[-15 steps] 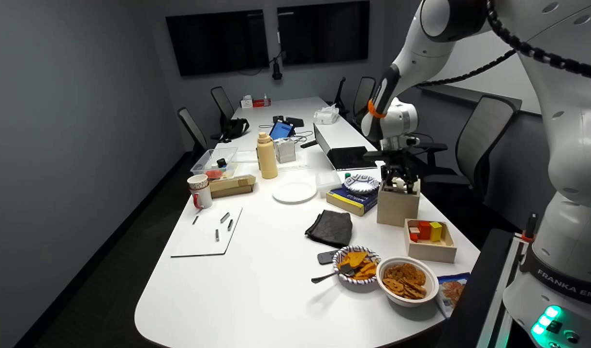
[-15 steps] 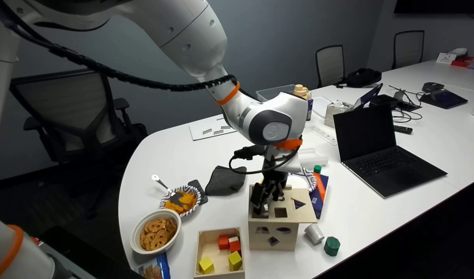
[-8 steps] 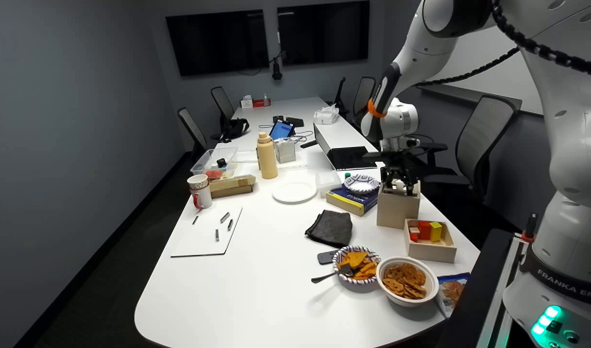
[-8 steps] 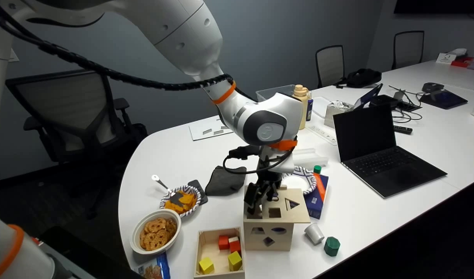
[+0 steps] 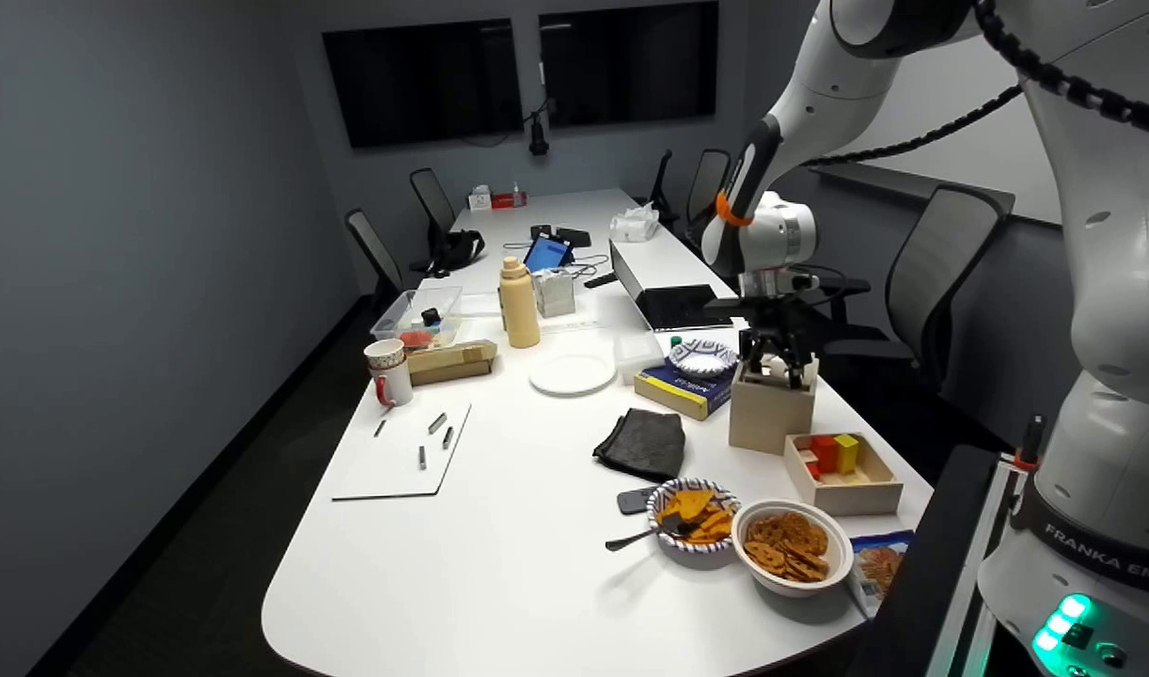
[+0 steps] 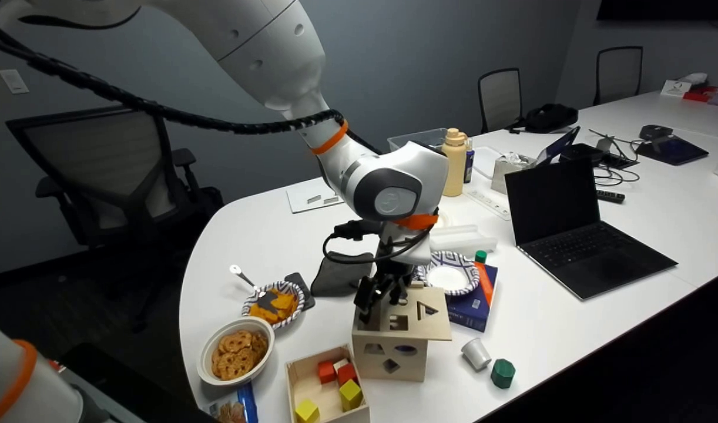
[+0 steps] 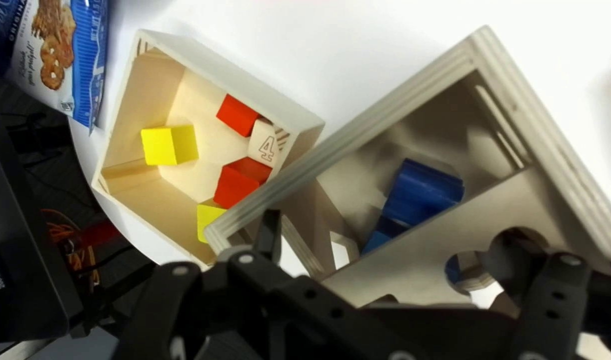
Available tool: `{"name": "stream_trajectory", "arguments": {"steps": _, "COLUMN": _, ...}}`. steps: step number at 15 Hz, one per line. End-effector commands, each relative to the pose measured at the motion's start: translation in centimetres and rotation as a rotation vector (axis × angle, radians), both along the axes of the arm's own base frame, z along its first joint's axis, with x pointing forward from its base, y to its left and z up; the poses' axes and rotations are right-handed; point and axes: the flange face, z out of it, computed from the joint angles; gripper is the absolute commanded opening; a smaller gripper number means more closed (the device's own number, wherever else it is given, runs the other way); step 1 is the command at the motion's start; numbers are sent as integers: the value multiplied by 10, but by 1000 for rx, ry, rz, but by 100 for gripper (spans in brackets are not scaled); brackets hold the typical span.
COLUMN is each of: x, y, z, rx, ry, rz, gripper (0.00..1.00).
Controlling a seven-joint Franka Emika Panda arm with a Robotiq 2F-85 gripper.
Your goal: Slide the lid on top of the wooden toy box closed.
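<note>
The wooden toy box stands upright on the table, with shape holes in its side. Its pale lid covers part of the top and sticks out past the wall away from the block tray. A gap stays open on the tray side. In the wrist view, the box rim, blue blocks inside and the lid show. My gripper is open and low over the box. One finger is in the gap; the other is at a round lid hole, its tip hidden. It shows in both exterior views.
A low wooden tray with red and yellow blocks touches or nearly touches the box. A bowl of pretzels, a blue book with a patterned plate, a grey cup and a green block are near.
My gripper and the whole box have moved toward the tray side. The tray has been shifted and turned slightly. The lid's overhang looks about the same.
</note>
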Motion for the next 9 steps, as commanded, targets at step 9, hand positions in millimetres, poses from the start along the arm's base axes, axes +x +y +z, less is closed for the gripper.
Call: {"name": "stream_trajectory", "arguments": {"steps": 9, "x": -8, "y": 20, "z": 14, "rx": -20, "ry": -52, "rz": 21, "gripper": 100}}
